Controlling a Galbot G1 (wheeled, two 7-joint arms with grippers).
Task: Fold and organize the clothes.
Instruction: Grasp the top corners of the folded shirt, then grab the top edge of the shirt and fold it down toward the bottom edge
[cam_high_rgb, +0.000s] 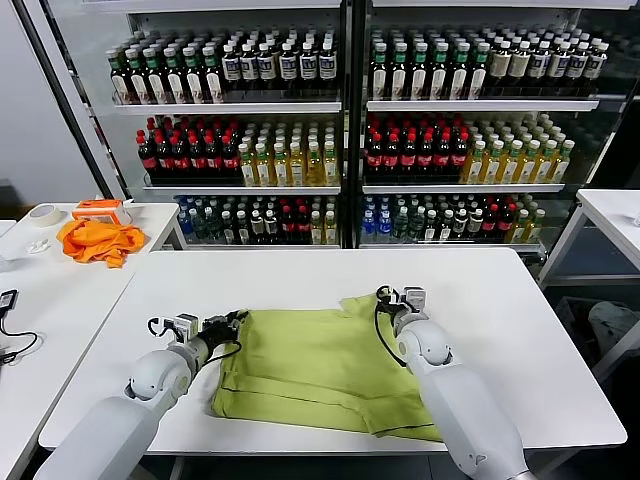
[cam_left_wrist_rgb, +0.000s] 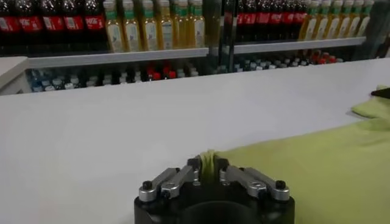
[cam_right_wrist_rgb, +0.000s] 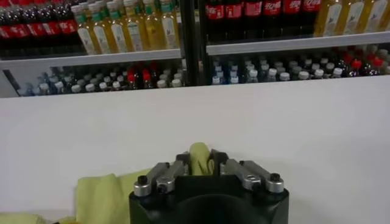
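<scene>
Folding is under way on my white table: the yellow-green T-shirt lies folded over and rumpled near the front edge, one sleeve flipped up at its far right corner, a layer's edge visible along its near part. My left end effector sits low at the shirt's far left corner, and its wrist view shows the end effector pinched narrow on a small tuck of T-shirt cloth. My right end effector is at the far right corner by the sleeve, likewise the end effector clamped on a bunch of T-shirt fabric. I judge both corners gripped, with at least one fold already made.
</scene>
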